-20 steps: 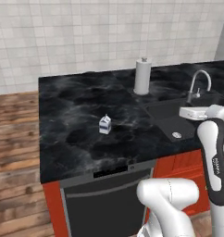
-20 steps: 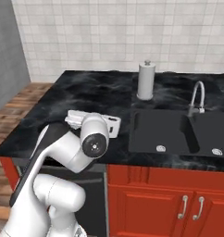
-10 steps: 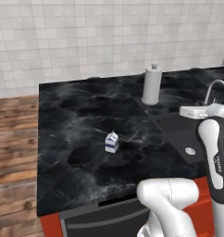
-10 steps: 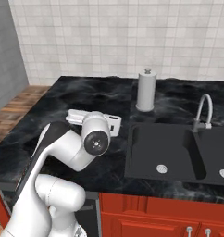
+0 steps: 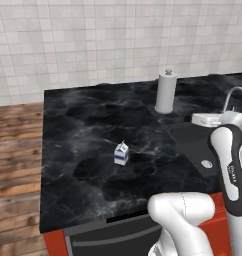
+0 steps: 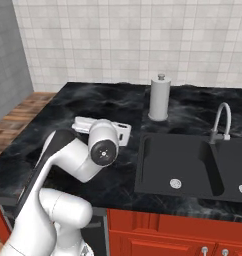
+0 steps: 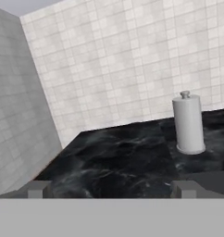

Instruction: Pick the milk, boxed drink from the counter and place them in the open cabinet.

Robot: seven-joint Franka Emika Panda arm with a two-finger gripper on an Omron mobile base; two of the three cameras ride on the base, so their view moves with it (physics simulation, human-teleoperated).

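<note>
Handling: milk (image 5: 121, 153) likely light, stiff, thin-walled; grip flat sides below the gable.
Place: bench (image 5: 88, 130), mid-left.
Claw (image 7: 111, 189): fingers apart, empty.

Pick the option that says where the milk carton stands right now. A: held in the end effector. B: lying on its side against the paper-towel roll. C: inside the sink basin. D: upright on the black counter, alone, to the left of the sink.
D: the left base view shows the milk upright on the counter, apart from the paper-towel roll and the sink.
</note>
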